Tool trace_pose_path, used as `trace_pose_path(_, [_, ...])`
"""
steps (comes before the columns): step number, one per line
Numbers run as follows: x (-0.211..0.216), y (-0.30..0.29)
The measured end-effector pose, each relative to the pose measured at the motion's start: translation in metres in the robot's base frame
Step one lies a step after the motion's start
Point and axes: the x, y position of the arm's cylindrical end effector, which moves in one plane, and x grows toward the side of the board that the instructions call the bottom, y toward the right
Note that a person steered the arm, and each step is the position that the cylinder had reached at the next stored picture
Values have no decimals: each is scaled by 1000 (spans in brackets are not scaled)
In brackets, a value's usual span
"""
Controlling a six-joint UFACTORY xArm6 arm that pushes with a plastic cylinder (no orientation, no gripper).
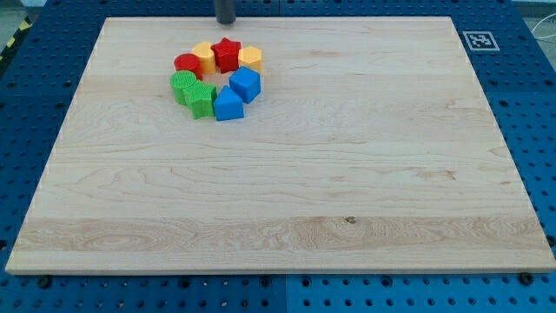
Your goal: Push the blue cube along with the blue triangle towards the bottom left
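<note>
Fingers are absent on this arm: it is ending in a plain dark rod, so nothing is spread, pressed together or pinching. Only the rod's lower part is showing at the top edge of the frame, with my tip (225, 21) standing at the far rim of the wooden board (347, 174), above the cluster and well apart from both blue blocks.

The eight blocks are sitting in a tight ring in the upper left of the frame. The blue cube (246, 84) is lying on the ring's right side, and the blue triangle (228, 105) just below and left of it, apparently touching. Around them are a yellow block (251, 58), a red star (227, 53), a second yellow block (204, 57), a red block (187, 63), a green block (182, 85) and a second green block (202, 99), the last pressing against the triangle's left face.

To do the step well, the tip is probably best brought round the ring's right side, clear of the yellow block, to the cube's upper-right face. A push toward the lower left would then likely be carrying cube and triangle together; the nearer green block risks being dragged along, so a slightly downward line seems safer.
</note>
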Motion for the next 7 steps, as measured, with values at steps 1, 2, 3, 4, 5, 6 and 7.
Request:
trace_pose_path(1, [6, 53])
trace_pose_path(2, [32, 95])
trace_pose_path(3, [82, 103])
trace_pose_path(4, [105, 99])
trace_pose_path(5, [122, 63])
trace_pose_path(6, [138, 20])
trace_pose_path(7, [147, 15])
